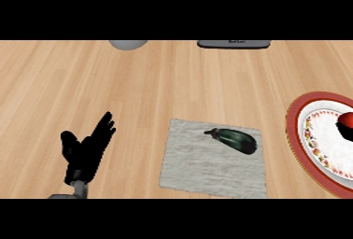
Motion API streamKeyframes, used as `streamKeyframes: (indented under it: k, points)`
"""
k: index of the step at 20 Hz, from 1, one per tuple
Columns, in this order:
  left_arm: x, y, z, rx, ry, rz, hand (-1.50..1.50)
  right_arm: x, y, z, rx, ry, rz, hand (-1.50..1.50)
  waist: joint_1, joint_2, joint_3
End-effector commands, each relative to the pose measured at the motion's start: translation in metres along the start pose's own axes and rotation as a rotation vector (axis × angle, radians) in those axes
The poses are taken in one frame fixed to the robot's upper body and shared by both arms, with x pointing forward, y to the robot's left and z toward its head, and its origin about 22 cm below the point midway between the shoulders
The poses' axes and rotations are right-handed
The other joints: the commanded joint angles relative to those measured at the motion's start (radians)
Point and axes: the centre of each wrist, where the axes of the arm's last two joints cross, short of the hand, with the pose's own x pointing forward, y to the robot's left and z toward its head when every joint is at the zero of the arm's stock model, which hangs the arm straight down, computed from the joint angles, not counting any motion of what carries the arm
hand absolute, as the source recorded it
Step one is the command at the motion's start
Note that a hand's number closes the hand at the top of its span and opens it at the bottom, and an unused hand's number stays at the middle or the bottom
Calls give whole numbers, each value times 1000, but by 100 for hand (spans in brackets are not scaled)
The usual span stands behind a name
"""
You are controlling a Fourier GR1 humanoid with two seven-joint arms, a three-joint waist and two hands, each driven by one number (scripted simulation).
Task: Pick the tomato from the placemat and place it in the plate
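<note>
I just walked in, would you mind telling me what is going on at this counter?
The tomato is being placed in the plate right now. The robot's left hand rests open at the lower left, fingers up, and the right hand is partly in view at the tomato. The tomato is at the red-rimmed plate at the right edge. A dark eggplant lies on the grey placemat in the middle of the wooden counter.

surface: light wooden counter (pixel 172 79), grain running toward the far edge | far edge: grey rounded object (pixel 128 44); dark flat device (pixel 234 44), both cut off
</note>
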Motion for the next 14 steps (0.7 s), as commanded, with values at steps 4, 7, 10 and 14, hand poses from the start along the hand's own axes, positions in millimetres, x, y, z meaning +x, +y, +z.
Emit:
streamKeyframes:
  k: [4, 7, 10, 14]
  points:
    - [-20, 5, 0, -11, 52, 23, 0, -4, 13, -21, 90, -82, -225, -150, -6, 4, -3]
    - [-8, 7, 0, 15, 48, 1, 0, -12, 5, -29, -10, -130, -348, -150, -11, 2, -3]
    - [-15, -1, -1, 31, 32, 1, 0, -27, 6, -26, -101, -112, -458, -150, -16, 2, -3]
    - [-18, 6, -3, 20, 43, 20, 0, -57, -16, -26, -88, -67, -513, -150, -26, -3, -7]
